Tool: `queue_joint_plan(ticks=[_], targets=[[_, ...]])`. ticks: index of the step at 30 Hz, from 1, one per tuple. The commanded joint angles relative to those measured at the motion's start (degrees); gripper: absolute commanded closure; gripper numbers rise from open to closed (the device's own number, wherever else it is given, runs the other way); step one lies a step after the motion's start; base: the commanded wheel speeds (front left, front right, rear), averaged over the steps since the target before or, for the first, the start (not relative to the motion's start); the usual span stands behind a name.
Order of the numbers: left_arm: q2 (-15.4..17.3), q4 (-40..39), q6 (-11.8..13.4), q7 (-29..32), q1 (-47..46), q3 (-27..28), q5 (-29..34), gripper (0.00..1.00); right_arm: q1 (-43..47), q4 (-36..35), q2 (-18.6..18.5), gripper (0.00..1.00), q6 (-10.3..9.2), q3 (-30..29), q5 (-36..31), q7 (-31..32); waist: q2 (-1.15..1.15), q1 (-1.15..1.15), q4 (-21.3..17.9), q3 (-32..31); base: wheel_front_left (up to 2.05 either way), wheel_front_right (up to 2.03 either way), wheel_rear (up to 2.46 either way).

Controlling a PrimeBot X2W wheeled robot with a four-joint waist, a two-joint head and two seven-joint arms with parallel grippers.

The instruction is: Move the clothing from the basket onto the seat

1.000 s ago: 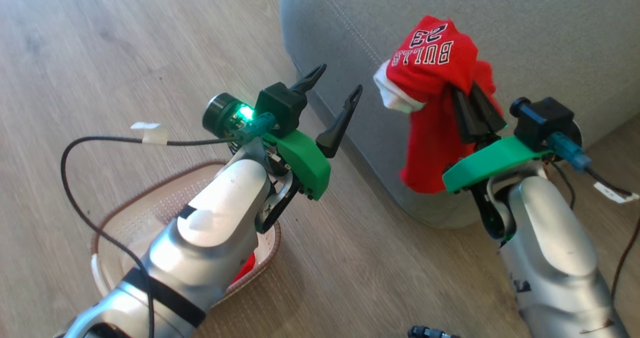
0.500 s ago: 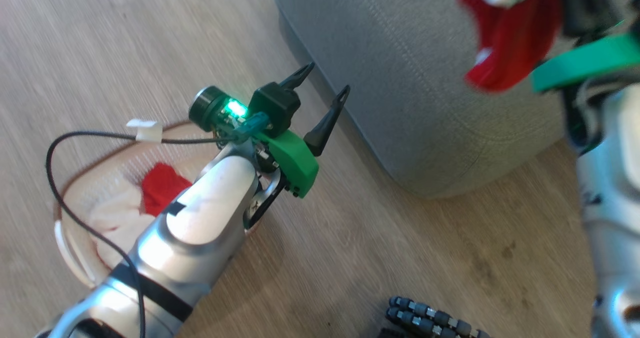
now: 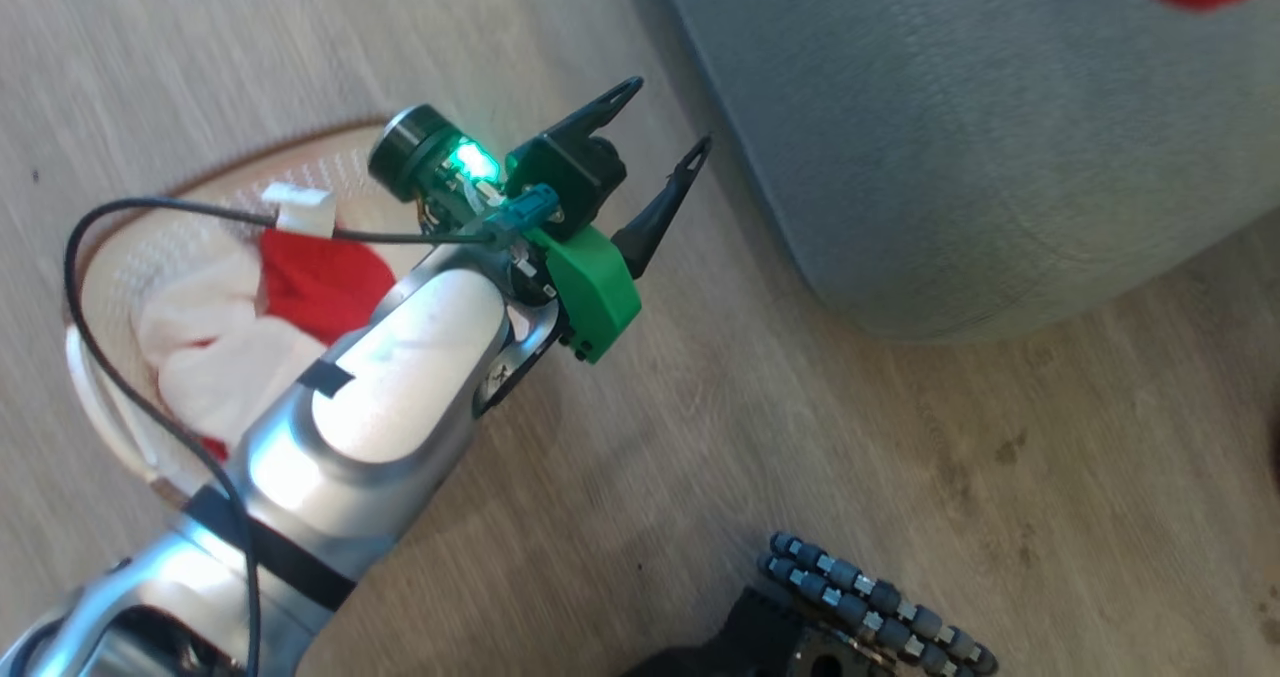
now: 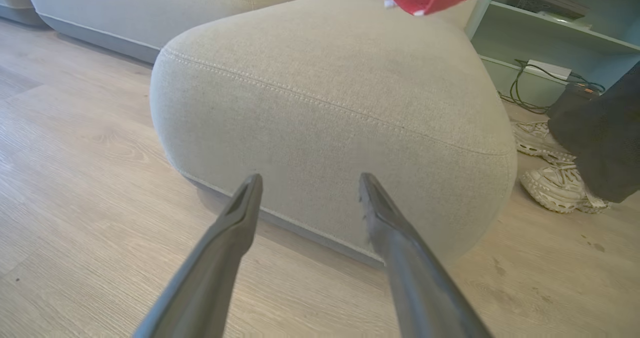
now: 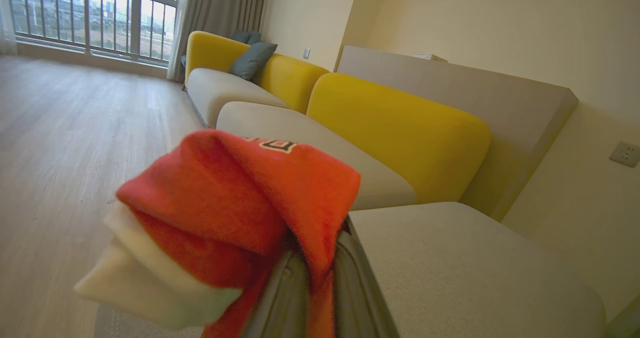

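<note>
Clothing [image 3: 300,287] is in two places: a red and white heap in the basket, and one red garment carried by the right gripper.

1. The seat [image 3: 950,157] is the largest item, a grey upholstered cushion with a rounded edge and a stitched seam. It fills the head view from 12 to 3 o'clock. Its top is the deposit surface.
2. The basket [image 3: 110,257] is cream and perforated with a brown rim. It stands on the wood floor [image 3: 800,437] at 9 o'clock of the head view, apart from the seat and partly hidden by the left forearm [image 3: 400,377].
3. The red garment [image 5: 235,203] has white trim and partly visible lettering. It hangs bunched over the right gripper's fingers. In the left wrist view it shows at 1 o'clock, above the cushion top.
   - Handling (judgement): light, soft and limp, not fragile. It holds no shape, so loose ends will sag and may trail.
   - Grip point: take a thick bunched fold, not a single edge. For the heap, take the raised red fold.
4. The right gripper [image 5: 317,278] is clamped on a fold of the garment, fingers together. The arm is raised, with the cushion top at 4 o'clock of its wrist view.
5. The left gripper [image 3: 670,112] has its fingers spread wide with nothing between them. The forearm enters from 7 o'clock. The fingers point toward 1 o'clock at the seat's side, above the floor between basket and seat.
</note>
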Motion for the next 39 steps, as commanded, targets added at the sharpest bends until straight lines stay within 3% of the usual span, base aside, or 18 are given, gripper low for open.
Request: queue_joint_plan(ticks=[1,10,18,23,31,32,33,34,37,39], targets=[[0.78,-2.94,-0.3,0.64,-3.01,1.02,0.68,0.0,-3.02,0.3,-3.22,1.0,-0.01,-1.78,-0.87,-0.37,0.0,-0.02,2.11,2.9,0.0,0.0,0.0],[2.98,-7.69,-0.24,2.92,-3.83,-0.36,1.88,0.0,-11.57,10.67,-10.32,1.0,-0.01,-11.55,-6.78,-0.37,0.0,-0.02,6.62,8.7,0.0,0.0,0.0],[5.61,-10.94,0.39,4.55,-2.98,-1.26,2.67,0.0,-16.88,13.89,-14.47,1.0,-0.01,-22.18,-13.51,-0.37,0.0,-0.02,9.97,12.19,0.0,0.0,0.0],[6.59,-12.19,0.84,4.76,-2.53,-1.16,2.56,0.0,-17.77,14.3,-14.63,1.0,-0.01,-26.98,-16.51,-0.37,0.0,-0.02,11.13,13.39,0.0,0.0,0.0],[7.55,-13.15,1.42,4.99,-2.33,-1.11,2.24,0.0,-11.18,21.28,-9.86,1.0,-0.01,-36.2,-20.62,-0.26,0.0,-0.02,11.21,14.11,0.0,0.0,0.0],[7.56,-13.1,1.44,4.88,-2.35,-1.06,2.13,0.0,-10.27,21.95,-9.15,0.61,-0.01,-37.02,-21.02,-0.28,0.0,-0.02,11.22,13.9,0.0,0.0,0.0],[7.57,-13.01,1.45,4.76,-2.34,-1.02,2.01,0.0,-9.38,22.43,-8.53,0.12,-0.01,-37.49,-21.51,-0.3,0.0,-0.02,11.23,13.62,0.0,0.0,0.0],[7.56,-12.9,1.5,4.58,-2.33,-0.98,1.92,0.0,-8.6,22.73,-7.99,0.0,-0.01,-37.86,-21.74,-0.32,0.0,-0.02,11.25,13.31,0.0,0.0,0.0],[7.53,-12.18,1.74,3.92,-2.29,-0.75,1.63,0.0,-6.11,22.13,-6.83,0.0,-0.01,-36.33,-22.25,-0.34,0.0,-0.02,11.5,12.22,0.0,0.0,0.0],[7.44,-11.05,2.22,2.94,-1.97,-0.43,1.3,0.0,-3.18,20.08,-6.17,0.0,-0.01,-32.16,-21.46,-0.35,0.0,-0.02,11.67,10.71,0.0,0.0,0.0]])
